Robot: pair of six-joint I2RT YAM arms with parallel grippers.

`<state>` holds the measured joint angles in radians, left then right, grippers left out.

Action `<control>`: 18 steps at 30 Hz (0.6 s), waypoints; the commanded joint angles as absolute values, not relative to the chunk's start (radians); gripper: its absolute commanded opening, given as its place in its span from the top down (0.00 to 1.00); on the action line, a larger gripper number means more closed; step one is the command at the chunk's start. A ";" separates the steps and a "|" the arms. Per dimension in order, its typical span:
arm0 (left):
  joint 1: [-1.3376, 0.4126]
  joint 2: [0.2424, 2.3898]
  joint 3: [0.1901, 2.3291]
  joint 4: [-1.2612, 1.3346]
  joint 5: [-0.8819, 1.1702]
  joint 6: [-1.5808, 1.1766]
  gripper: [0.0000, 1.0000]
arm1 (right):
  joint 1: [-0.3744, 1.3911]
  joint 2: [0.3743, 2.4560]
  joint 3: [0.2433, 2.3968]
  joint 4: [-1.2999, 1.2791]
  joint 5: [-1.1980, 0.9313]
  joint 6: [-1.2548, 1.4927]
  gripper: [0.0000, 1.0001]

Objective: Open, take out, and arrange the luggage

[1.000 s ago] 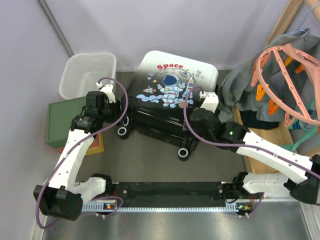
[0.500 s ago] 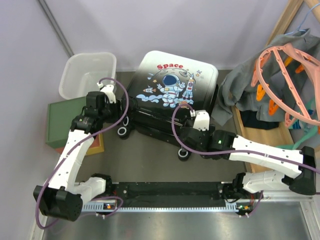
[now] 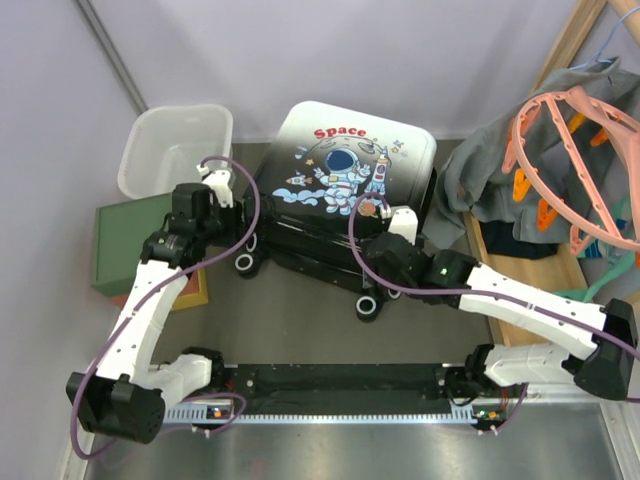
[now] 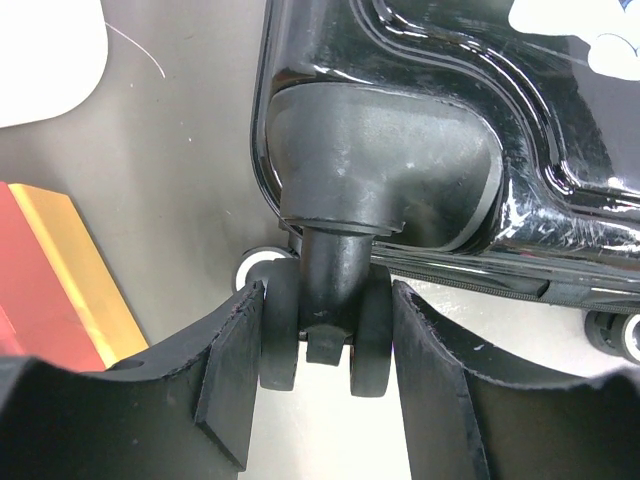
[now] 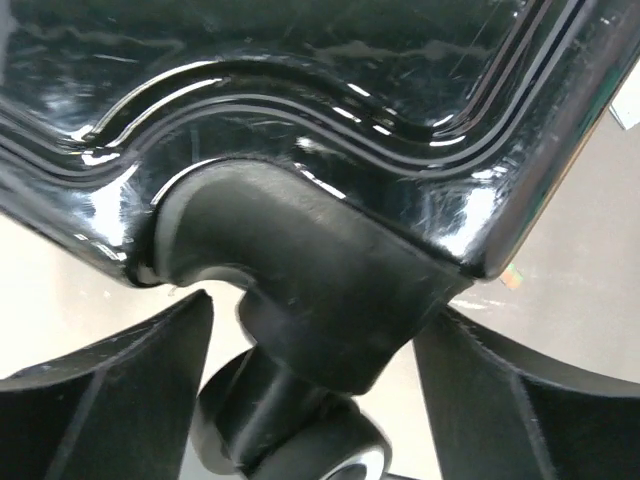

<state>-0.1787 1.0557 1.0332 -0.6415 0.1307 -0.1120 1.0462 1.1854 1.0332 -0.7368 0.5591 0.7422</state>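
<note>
luggage (image 3: 345,170): flat on desk (image 3: 300,320), print up, shell closed, between both arms.
left pincer (image 4: 322,335): narrowed onto left caster (image 4: 280,335), pads look in contact; bracing, I'd judge.
right pincer (image 5: 315,330): spread wide, straddling right caster mount (image 5: 300,250), gripping nothing.
step: taking hold by the wheels, lid not yet lifted.
next: right arm needs to close on its caster.

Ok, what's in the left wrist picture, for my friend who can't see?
A black double wheel of the luggage sits gripped between the two dark fingers of the left end effector. A red and gold box lies at left.
</note>
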 commanded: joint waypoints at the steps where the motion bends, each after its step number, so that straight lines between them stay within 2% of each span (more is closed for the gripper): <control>1: -0.192 1.037 1.022 -0.715 0.210 -0.086 1.00 | 1.003 1.189 1.016 -0.549 0.408 0.657 0.27; 6: -0.192 1.029 1.012 -0.721 0.247 -0.051 1.00 | 0.970 1.213 0.994 -0.506 0.350 0.658 0.38; 7: -0.192 1.026 1.012 -0.722 0.255 -0.045 1.00 | 0.950 1.213 0.991 -0.493 0.339 0.654 0.47; 9: -0.192 1.017 1.015 -0.729 0.270 -0.040 1.00 | 0.928 1.213 1.002 -0.491 0.336 0.623 0.55; 10: -0.192 1.014 1.020 -0.730 0.291 -0.040 1.00 | 0.905 1.215 1.028 -0.489 0.337 0.605 0.63; 13: -0.192 0.997 1.037 -0.724 0.349 -0.066 1.00 | 0.862 1.239 1.107 -0.486 0.308 0.519 0.77; 15: -0.192 0.997 1.043 -0.718 0.382 -0.089 1.00 | 0.824 1.253 1.153 -0.485 0.285 0.463 0.82; 18: -0.192 1.003 1.032 -0.698 0.387 -0.123 1.00 | 0.785 1.281 1.242 -0.491 0.262 0.405 0.99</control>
